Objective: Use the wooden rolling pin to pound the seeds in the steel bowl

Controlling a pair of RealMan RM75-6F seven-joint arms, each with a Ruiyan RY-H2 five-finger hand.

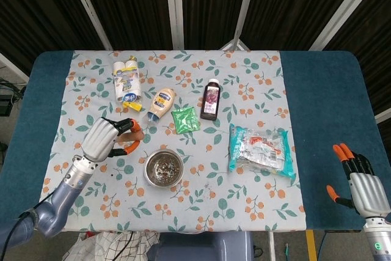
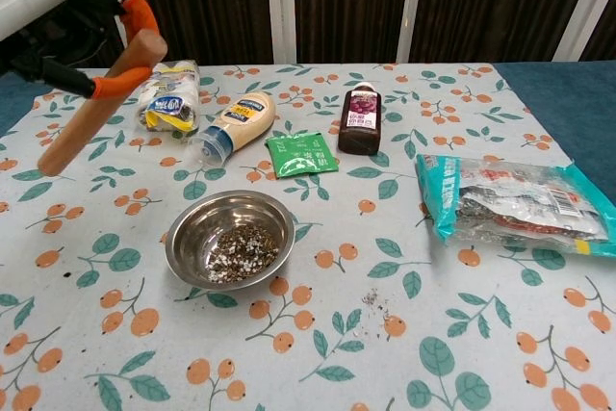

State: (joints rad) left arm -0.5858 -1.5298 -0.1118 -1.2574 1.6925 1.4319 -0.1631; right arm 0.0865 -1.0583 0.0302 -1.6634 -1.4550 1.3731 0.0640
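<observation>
On the near side of the table: I start close to me and work outward.
Spilled bits [image 2: 373, 302]: a small dark scatter on the cloth, nearer me than the bowl and to its right.
Steel bowl [image 2: 229, 237]: upright on the floral tablecloth [image 2: 318, 353], a layer of seeds [image 2: 236, 249] on its bottom, nothing touching it.
My right hand [image 1: 357, 180]: at the near right table edge over the blue covering, well apart from everything; my fingers are spread and hold nothing.
My left hand [image 1: 109, 139]: raised to the left of the bowl, my orange-tipped fingers [image 2: 116, 84] curled round the upper part of the pin.
Wooden rolling pin [image 2: 92, 107]: in my left grip, clear of the bowl. In the chest view its long axis runs on a slant, the top end up by my fingers and leaning right, the free lower end pointing down and left, away from the bowl and above the cloth.
Snack packet [image 2: 515, 203]: flat on the cloth at the right, teal-edged.
Green sachet [image 2: 302, 154]: flat, beyond the bowl.
Mayonnaise bottle [image 2: 232, 124]: on its side, cap toward me and left.
Dark bottle [image 2: 361, 120]: lying just right of the sachet.
Wrapped pack [image 2: 168, 98]: far left, yellow and white.
</observation>
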